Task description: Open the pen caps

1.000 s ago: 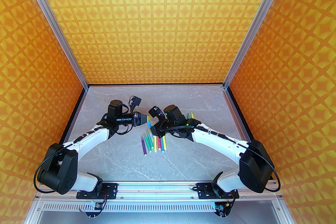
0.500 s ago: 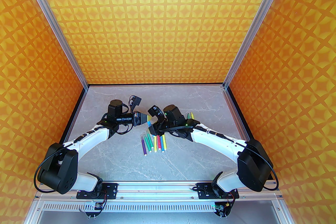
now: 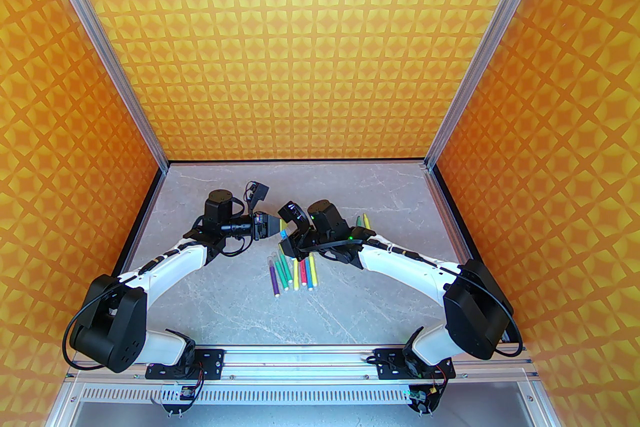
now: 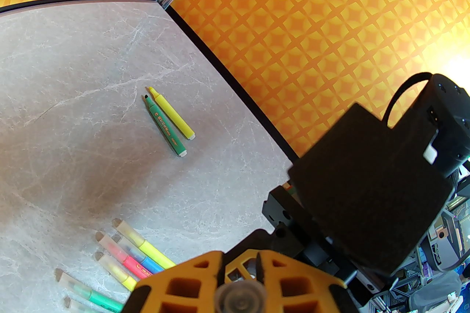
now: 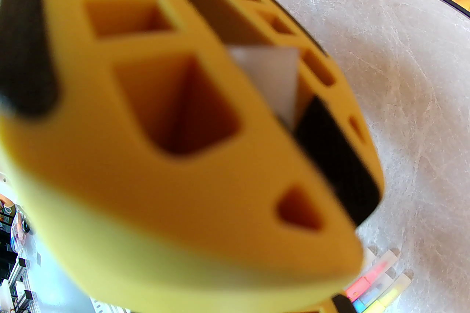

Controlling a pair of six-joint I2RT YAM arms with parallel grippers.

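**Two grippers meet over one blue marker**

From above, the left gripper [image 3: 278, 228] and right gripper [image 3: 291, 242] come nose to nose over the marble table [image 3: 225, 310], with a blue marker [image 3: 283, 235] bridging them. I reckon one anchors the barrel so the other can draw the cap off. A row of capped markers [image 3: 292, 271] waits just below them. Two uncapped markers [image 3: 363, 219] lie apart to the right, probably finished ones kept out of the way.

At the left wrist, the yellow fingers [image 4: 200, 265] are pinched tight on a round, cloudy pen cap [image 4: 240, 298] whose end faces the lens. Beyond, the green marker [image 4: 165, 128] and yellow marker [image 4: 172, 114] lie side by side, tips bare.

At the right wrist, blurred yellow fingers clasp the whitish pen cap [image 5: 268, 84]. Whether the right gripper itself is clenched, I cannot tell.
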